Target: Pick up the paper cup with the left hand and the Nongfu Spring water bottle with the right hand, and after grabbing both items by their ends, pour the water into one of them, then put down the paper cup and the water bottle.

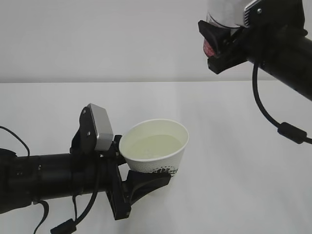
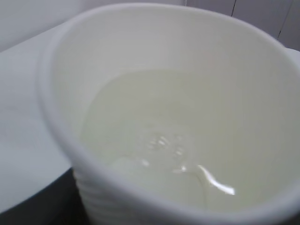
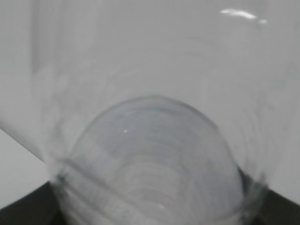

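Left hand (image 1: 139,183) grips my paper cup (image 1: 155,152) near its base, above the table (image 1: 234,161); water (image 1: 152,146) pools inside. Right hand (image 1: 222,46), above and right of the cup, clamps the Nongfu Spring water bottle (image 1: 223,14).

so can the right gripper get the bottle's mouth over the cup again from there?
Probably yes: the paper cup sits held below-left of the right gripper, and nothing shows between them.

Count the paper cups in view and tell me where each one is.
1. The paper cup is held in the left hand above the white table, low and left of centre, with water inside. No other cup shows; the views are tight.
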Available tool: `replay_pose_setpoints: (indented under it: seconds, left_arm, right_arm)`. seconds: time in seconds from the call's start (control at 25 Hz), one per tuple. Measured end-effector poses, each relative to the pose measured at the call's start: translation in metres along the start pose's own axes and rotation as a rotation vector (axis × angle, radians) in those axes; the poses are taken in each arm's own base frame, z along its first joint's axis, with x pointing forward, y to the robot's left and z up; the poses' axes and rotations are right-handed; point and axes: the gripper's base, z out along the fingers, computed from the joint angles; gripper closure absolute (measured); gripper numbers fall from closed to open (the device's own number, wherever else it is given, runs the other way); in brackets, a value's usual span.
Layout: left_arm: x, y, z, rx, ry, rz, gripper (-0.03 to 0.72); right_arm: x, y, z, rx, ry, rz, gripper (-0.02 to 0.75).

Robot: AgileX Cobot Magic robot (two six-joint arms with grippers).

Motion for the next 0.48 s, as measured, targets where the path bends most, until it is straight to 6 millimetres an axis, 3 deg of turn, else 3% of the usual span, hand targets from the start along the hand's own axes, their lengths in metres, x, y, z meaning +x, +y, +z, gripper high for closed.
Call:
replay_pose_setpoints:
  seconds: [0.48]
  left_arm:
    - [0.0007,0.0002,0.0000,-0.002,0.007,0.000,0.208]
  right_arm:
    - [0.0016,-0.0025,0.0000,0.028,0.017,0.057,0.265]
